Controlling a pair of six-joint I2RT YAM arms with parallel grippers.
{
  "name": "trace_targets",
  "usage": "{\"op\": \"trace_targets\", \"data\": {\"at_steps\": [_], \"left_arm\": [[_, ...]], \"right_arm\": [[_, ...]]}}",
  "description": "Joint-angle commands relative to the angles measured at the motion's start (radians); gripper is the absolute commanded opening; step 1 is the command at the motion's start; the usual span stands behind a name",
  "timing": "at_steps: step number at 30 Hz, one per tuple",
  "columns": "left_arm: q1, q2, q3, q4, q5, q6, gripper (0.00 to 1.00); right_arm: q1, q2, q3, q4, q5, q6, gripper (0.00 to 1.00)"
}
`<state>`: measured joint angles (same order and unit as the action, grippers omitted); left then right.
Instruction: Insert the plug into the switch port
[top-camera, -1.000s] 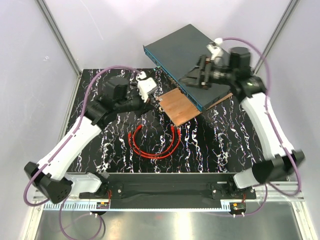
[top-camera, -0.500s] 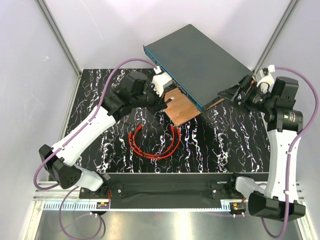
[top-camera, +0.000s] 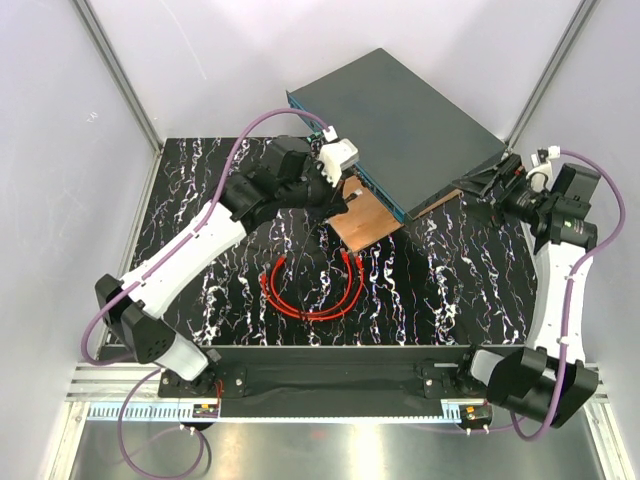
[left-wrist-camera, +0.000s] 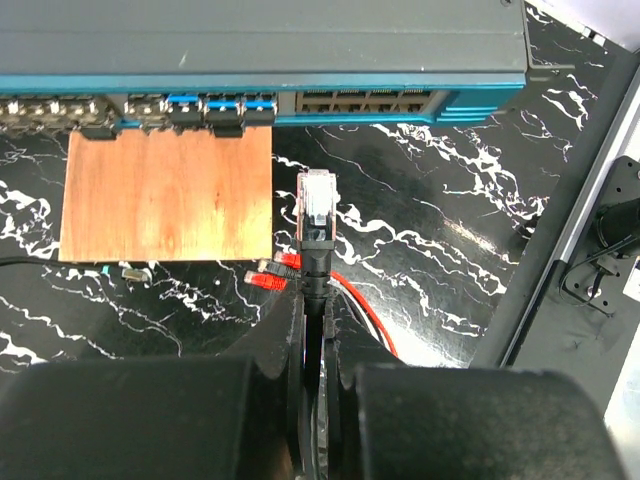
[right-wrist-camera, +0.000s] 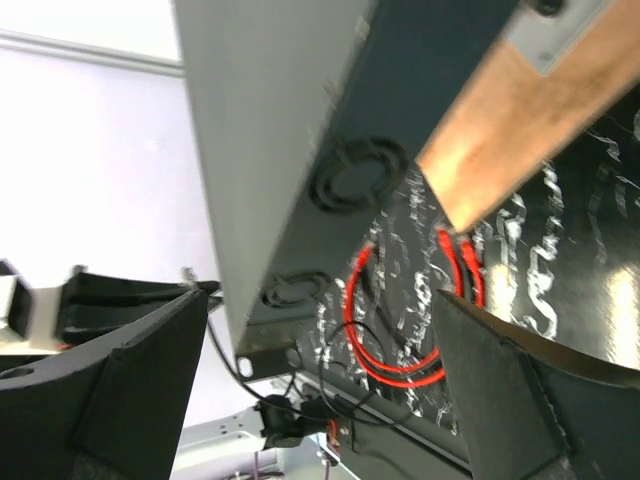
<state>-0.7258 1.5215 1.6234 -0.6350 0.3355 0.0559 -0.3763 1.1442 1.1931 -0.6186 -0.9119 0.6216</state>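
Note:
The dark-grey switch (top-camera: 400, 115) lies at the back, its teal front (left-wrist-camera: 400, 82) carrying a row of ports (left-wrist-camera: 365, 100). Two bright-red cables (top-camera: 310, 295) lie looped on the mat, and their red plugs (left-wrist-camera: 263, 279) rest there beside my left fingers, held by nothing. My left gripper (left-wrist-camera: 315, 300) is shut on a black-booted cable end with a clear connector (left-wrist-camera: 317, 200), pointing at the switch front a short way off. It also shows in the top view (top-camera: 338, 205). My right gripper (top-camera: 490, 185) is open and empty at the switch's right end (right-wrist-camera: 270, 150).
A brown wooden board (top-camera: 365, 215) lies under the switch's front edge, also in the left wrist view (left-wrist-camera: 165, 195). A thin black cable (left-wrist-camera: 30, 262) trails on the marbled mat. White enclosure walls stand close on both sides. A black rail (top-camera: 330, 370) runs along the near edge.
My left arm has swung right and forward to the switch front. My right arm has pulled off the top of the switch and back to its right end.

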Motion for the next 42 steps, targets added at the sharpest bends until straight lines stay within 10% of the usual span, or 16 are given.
{"op": "trace_targets", "data": {"at_steps": [1,27,42], "left_arm": [[-0.011,0.019,0.059,0.032,0.033,0.004,0.0],[-0.064,0.195,0.237,-0.086,-0.09,0.088,0.0],[-0.066,0.213,0.28,-0.092,-0.084,0.079,0.0]], "right_arm": [[-0.001,0.023,-0.009,0.224,-0.107,0.104,1.0],[0.059,0.149,-0.082,0.45,-0.048,0.167,0.99],[0.102,0.157,-0.113,0.52,0.014,0.193,0.76]]}}
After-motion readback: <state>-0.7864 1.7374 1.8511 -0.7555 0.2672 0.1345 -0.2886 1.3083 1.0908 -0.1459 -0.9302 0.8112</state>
